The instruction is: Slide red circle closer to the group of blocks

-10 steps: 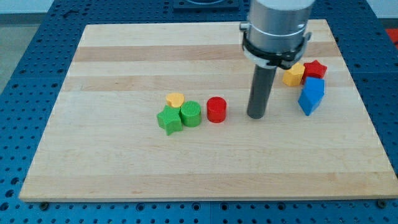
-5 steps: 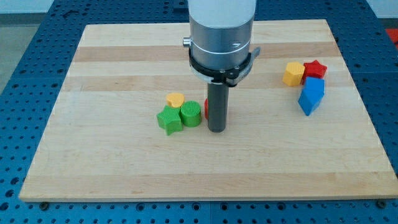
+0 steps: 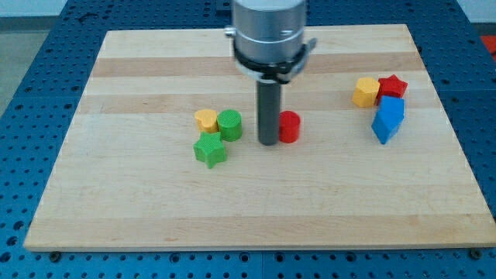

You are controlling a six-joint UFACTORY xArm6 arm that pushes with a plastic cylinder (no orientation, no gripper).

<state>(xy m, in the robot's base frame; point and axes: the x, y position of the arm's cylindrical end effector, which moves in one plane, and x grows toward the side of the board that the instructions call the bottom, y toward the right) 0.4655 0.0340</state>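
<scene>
My tip sits on the board; no jaws to report, just a rod. Red circle touches its right side. Green circle, yellow block, green star lie to its left, near.

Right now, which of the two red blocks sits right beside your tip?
The red circle, touching my tip on its right. The red star sits far right among the other blocks.

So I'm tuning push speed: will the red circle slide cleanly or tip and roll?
The red circle looks squat and stands on its flat face, so it probably slides without tipping. Its round side may slip off my tip, which sits close on its view-left side.
</scene>
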